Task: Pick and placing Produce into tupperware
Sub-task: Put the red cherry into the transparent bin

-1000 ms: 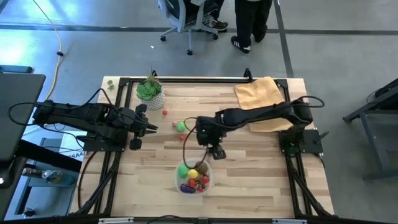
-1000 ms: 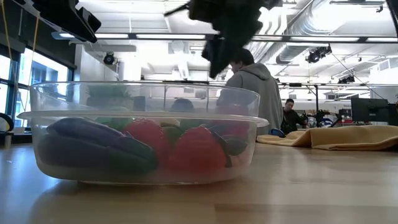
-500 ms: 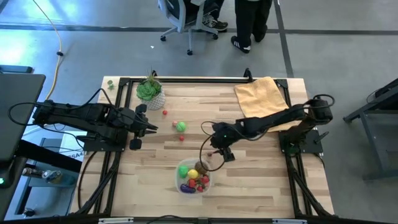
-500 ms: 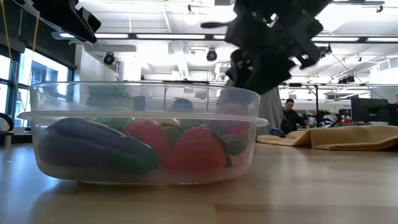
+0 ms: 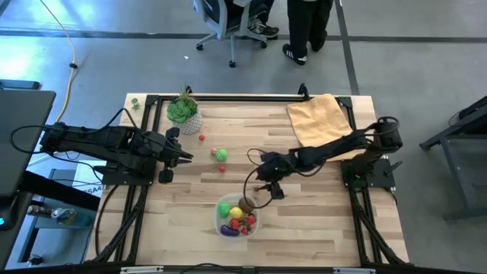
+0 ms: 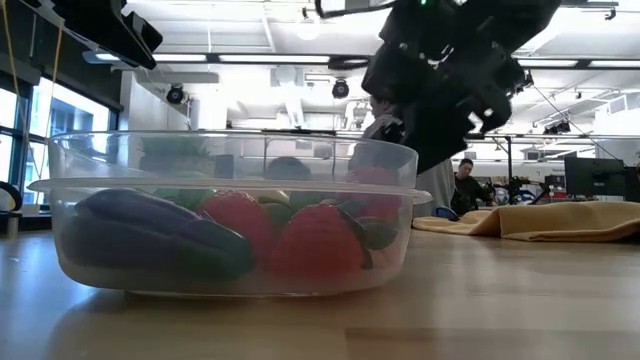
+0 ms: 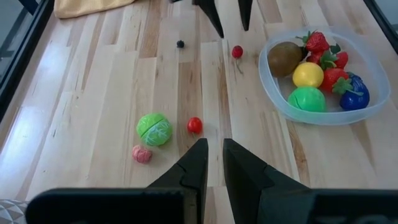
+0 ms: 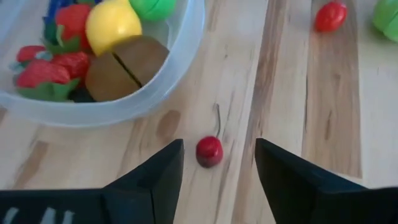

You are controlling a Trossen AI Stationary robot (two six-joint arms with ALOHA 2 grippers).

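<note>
Here the pale, striped wooden table (image 5: 190,190) fills the high view, framed by dark metal rails. At about 1 o'clock on it lies a soft yellow cloth (image 5: 319,114), rumpled and partly covered by the right arm. At 11 o'clock stands a green plant in a white pot (image 5: 184,113).

The clear plastic tub (image 5: 237,216), squarish with rounded corners, sits near 6 o'clock. Through its wall the low view shows a smooth purple eggplant (image 6: 150,235) and bumpy red strawberries (image 6: 315,240); the wrist views add a round yellow lemon (image 8: 113,25), a brown kiwi (image 8: 124,74) split by a seam, and a green ball (image 7: 306,99).

The right claw (image 8: 214,165) hovers just at 1 o'clock of the tub, its fingers spread, with a small glossy red cherry (image 8: 209,150) and its thin stem lying on the wood between them, untouched. The left claw (image 7: 212,168), fingers pressed nearly together on nothing, waits at 9 o'clock.

Loose near the table's middle lie a green cabbage-like ball (image 7: 154,129), a red tomato-like piece (image 7: 194,125) and a pink lump (image 7: 142,154) too small to identify. In the low view the right claw is a dark blur above the tub's rim.
</note>
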